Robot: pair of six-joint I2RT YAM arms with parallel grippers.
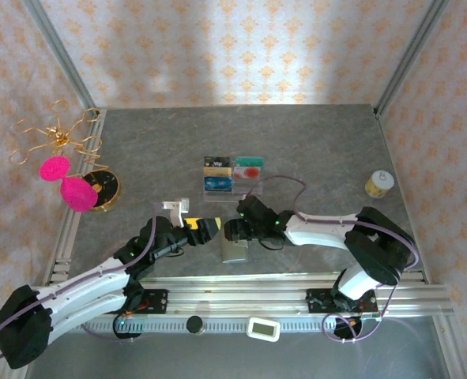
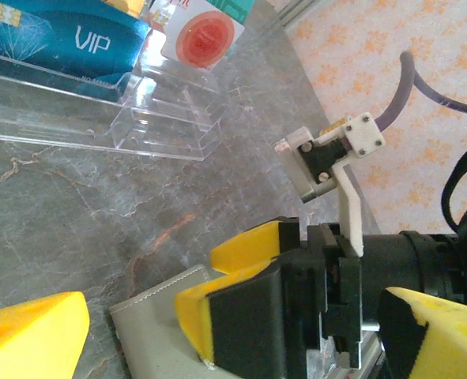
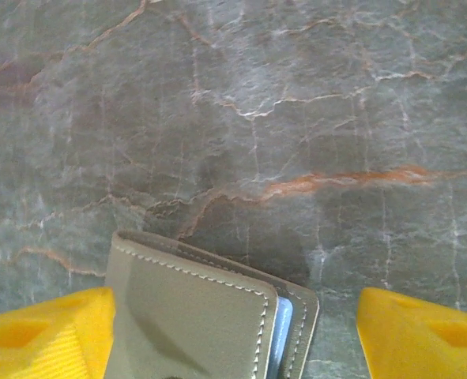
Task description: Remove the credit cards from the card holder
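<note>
Right gripper (image 3: 233,332): was spread wide and clamped on nothing; it was held low, directly over the holder.
Holder (image 3: 201,316): was laid folded shut on the desk (image 3: 296,118), framed between the right gripper's fingers (image 3: 43,332). It was set close against one finger, and a clear gap was left to the other.
Holder's axis: the far edge was seen running across the span between the fingers, slightly slanted. The body was judged to run back under the wrist.
Opening side: a pale blue edge (image 3: 285,328) was shown at the corner nearest the free finger; whether it was lining or a card could not be told.
Left gripper (image 1: 204,227): was also spread wide and empty, and was placed just beside the right gripper, on the holder's far-left side.
Nearer arm: the right was judged nearer, the holder being already within its span.
Tray (image 2: 162,118): was set beyond both grippers, well apart from the holder. A blue card (image 2: 59,39) and a red-blotched card (image 2: 205,38) were stood in it.
</note>
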